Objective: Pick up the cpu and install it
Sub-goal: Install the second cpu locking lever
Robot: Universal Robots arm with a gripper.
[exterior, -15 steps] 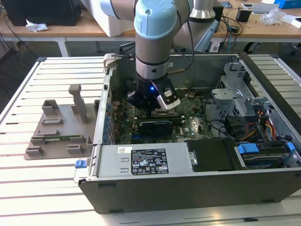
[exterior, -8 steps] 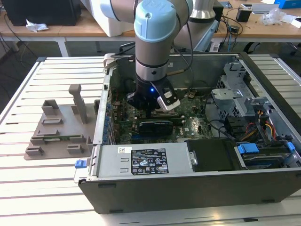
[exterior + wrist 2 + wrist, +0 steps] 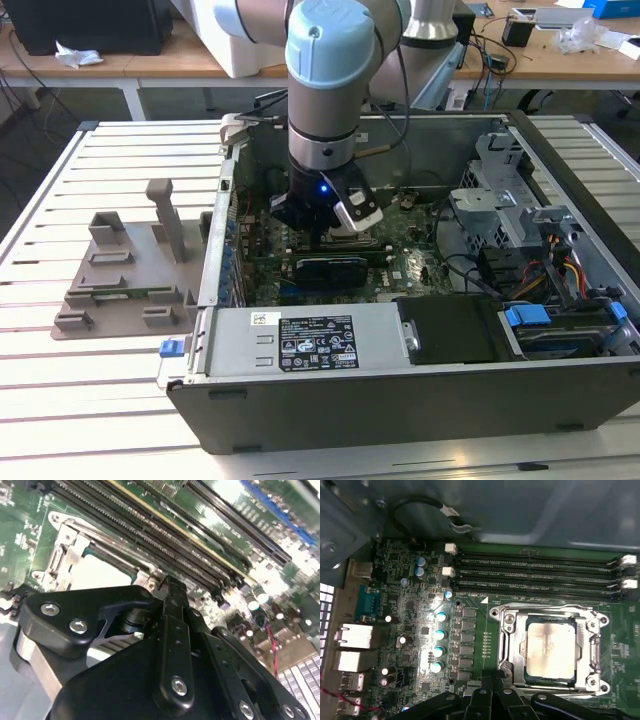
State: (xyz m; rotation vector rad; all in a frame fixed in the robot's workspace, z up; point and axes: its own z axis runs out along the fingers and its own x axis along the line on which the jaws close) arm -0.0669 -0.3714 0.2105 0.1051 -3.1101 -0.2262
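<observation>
Inside the socket frame (image 3: 547, 650) on the motherboard (image 3: 420, 630) the cpu (image 3: 551, 649) lay flat, just beside the gripper (image 3: 492, 692), whose fingers were closed together on nothing

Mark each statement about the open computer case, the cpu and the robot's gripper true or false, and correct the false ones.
1. The cpu lies inside the metal socket frame on the motherboard. True.
2. The gripper hangs above the grey plastic tray. False: it is inside the computer case, over the motherboard.
3. In the first wrist view, the memory slots run beside the socket. True.
4. The gripper carries the cpu clear of the board. False: the cpu sits in the socket.
5. The tray is inside the case. False: it lies outside, to the exterior view's left.
</observation>
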